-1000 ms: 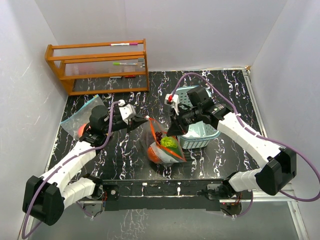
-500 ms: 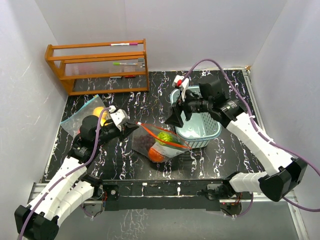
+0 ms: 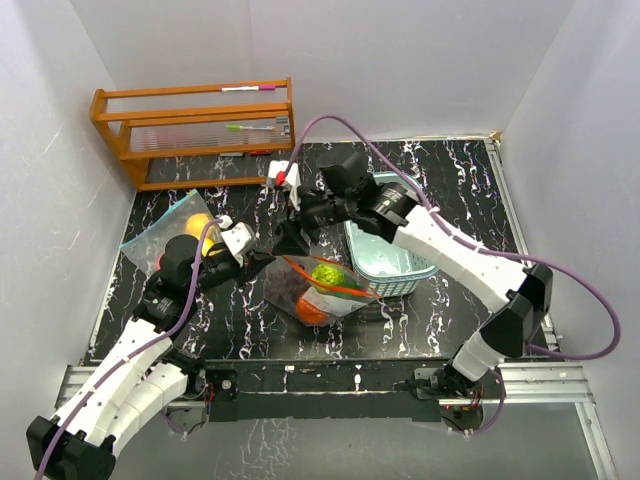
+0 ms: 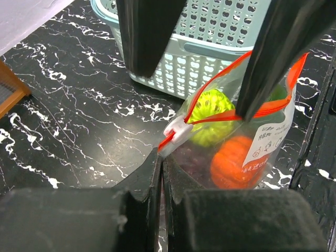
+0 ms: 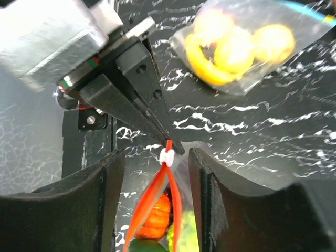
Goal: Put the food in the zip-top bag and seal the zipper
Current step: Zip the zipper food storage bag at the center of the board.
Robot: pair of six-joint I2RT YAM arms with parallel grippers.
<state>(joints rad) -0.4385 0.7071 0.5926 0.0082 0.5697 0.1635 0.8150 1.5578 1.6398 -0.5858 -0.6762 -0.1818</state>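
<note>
Right tool [image 3: 291,236] has swung left off the basket [image 3: 400,265] and now hangs spread, straddling the white slider [image 5: 167,156] of the zip-top bag [image 3: 335,297]. Left tool [image 4: 160,160] is pressed together, pinching the zip-top bag at its corner just behind the slider. Food [image 4: 210,107] sits inside the zip-top bag, on the surface [image 3: 250,320] just beside the basket.

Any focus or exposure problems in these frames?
Top external: sharp, evenly lit, soft shadows. Left wrist: left end effector is a blurred dark mass, zip-top bag crisp. Right wrist: yellow fruits blown out and soft, white slider in focus.
</note>
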